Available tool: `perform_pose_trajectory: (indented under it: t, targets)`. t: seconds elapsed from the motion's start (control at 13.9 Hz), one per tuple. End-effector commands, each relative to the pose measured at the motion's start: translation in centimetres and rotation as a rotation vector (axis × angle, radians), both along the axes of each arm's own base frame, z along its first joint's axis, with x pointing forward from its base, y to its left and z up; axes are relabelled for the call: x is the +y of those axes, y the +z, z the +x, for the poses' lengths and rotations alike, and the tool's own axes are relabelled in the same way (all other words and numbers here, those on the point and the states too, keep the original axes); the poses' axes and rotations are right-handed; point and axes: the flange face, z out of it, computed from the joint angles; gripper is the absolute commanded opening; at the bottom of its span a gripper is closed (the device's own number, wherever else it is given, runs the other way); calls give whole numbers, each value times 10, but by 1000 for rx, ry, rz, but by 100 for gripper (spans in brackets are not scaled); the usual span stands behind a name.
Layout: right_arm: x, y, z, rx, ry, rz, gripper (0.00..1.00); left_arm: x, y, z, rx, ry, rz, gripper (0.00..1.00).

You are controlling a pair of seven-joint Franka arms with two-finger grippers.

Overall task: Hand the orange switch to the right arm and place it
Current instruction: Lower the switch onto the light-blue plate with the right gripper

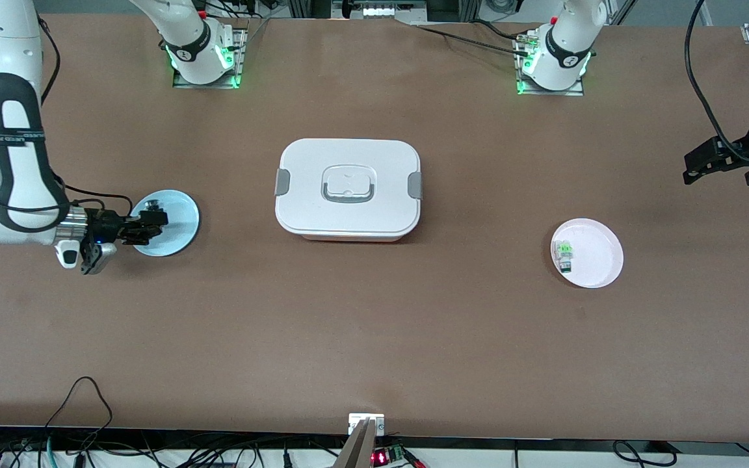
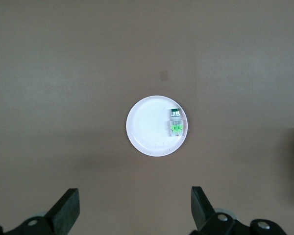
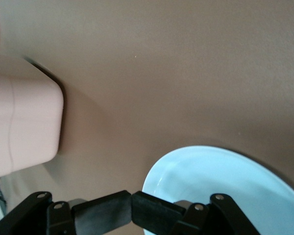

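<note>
While the green-and-white switch [image 1: 565, 255] is lying on the pink plate [image 1: 608, 260] at four o'clock from the lidded box [image 1: 348, 188], the right gripper [image 1: 161, 220] is hovering clenched on the orange switch over the blue plate [image 1: 183, 227] at nine o'clock. The orange switch [image 1: 152, 206] is not yet resting on the blue plate. Setting it down there and opening the gripper is looking wisest. The left gripper [image 1: 692, 168] is waiting released at three o'clock.
</note>
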Motion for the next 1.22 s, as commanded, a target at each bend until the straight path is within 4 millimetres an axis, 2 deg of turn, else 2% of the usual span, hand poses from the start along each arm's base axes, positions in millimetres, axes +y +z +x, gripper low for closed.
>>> perform_pose_trajectory:
  t: [0.0,0.14,0.36,0.57,0.86,0.93,1.0,1.08,1.15]
  targets:
    - [11,-2,7,-63,82,-60,0,-2,8,0,2,12,12,100]
    - [15,0,11,-77,116,-101,0,0,6,0,5,15,12,100]
    - [14,20,26,-95,149,-185,0,0,11,1,-6,15,12,100]
    - [26,50,45,-81,150,-299,28,-1,17,1,-20,17,-4,100]
    - [63,100,55,-17,-3,-476,59,-2,19,1,-23,14,-2,100]
    - [69,114,55,-17,-40,-494,74,-3,21,1,-26,12,-2,100]
    - [70,127,54,-22,-65,-512,79,-4,24,1,-26,16,-1,100]
    - [72,142,54,-33,-87,-530,99,-4,24,1,-26,16,-1,100]
    - [73,155,53,-39,-118,-552,100,-4,24,1,-27,17,-1,100]
